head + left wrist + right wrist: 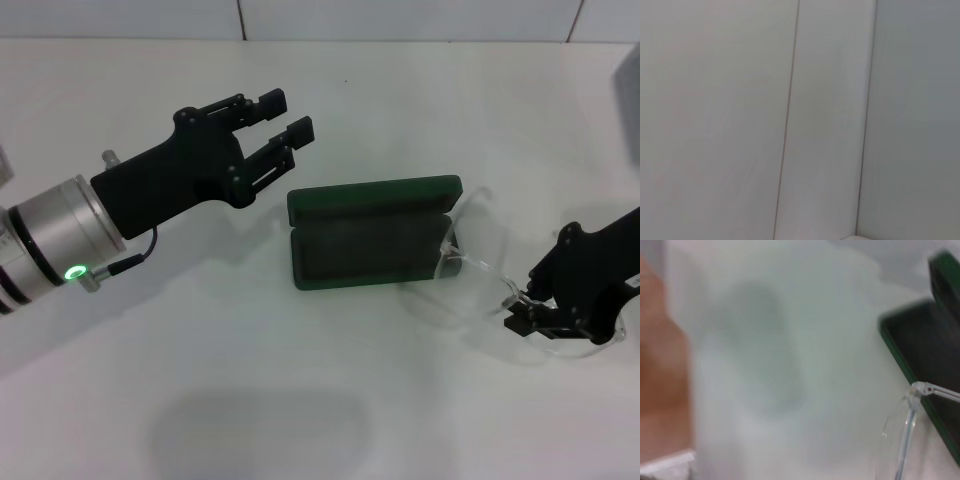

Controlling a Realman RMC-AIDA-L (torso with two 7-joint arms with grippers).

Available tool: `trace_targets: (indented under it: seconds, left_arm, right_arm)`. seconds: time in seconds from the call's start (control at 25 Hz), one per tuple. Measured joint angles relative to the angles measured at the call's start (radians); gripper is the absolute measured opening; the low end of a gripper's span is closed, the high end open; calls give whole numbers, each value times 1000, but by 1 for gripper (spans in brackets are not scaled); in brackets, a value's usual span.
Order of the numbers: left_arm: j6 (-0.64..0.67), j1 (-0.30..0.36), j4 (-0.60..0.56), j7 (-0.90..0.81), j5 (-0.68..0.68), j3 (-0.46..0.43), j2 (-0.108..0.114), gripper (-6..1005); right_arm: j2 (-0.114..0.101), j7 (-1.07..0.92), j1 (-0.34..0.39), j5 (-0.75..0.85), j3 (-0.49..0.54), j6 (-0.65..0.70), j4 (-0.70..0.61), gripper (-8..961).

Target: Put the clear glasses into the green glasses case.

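Clear glasses (480, 270) are held above the white worktop (300, 400) just off the right end of the green glasses case (370, 243), one folded temple tip reaching over the edge of the case's open tray. The case stands open, its lid raised along the far side and its dark lining showing, with nothing resting fully inside it.

At the right, the right hand (528, 318) is down low at the bridge of the glasses, its black body angled in from the edge of the scene. Its fingers sit tight against the clear frame there and are pinching it, though the transparent plastic makes the exact contact hard to read. From that arm's wrist camera, a clear temple and hinge (920, 390) show against the corner of the green case (925, 355).

The left hand (283, 135) hangs above the worktop to the left of the case, apart from it, its forearm sloping up from the lower left. Its two black fingers (270, 103) point to the back right, past the case's far side, and are spread, with a visible gap between them and nothing held. That arm's wrist camera sees only pale wall panels.

Count: one pair of glasses, one case, two arms.
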State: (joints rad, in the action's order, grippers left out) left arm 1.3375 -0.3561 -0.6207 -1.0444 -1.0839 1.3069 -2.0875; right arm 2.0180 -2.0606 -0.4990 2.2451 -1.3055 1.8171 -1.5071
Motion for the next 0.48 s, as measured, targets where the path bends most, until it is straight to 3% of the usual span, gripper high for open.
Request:
trace_targets:
  seconds: [0.24,0.48]
  left_arm:
    - [0,-40,29,-65,3,-16,8,442]
    - [61,-43,30,-76,-1,-40,5,543]
  right_arm:
    - [6,258,58,-168,103,17,27,127]
    - [6,586,89,-306,104,-71,210,128]
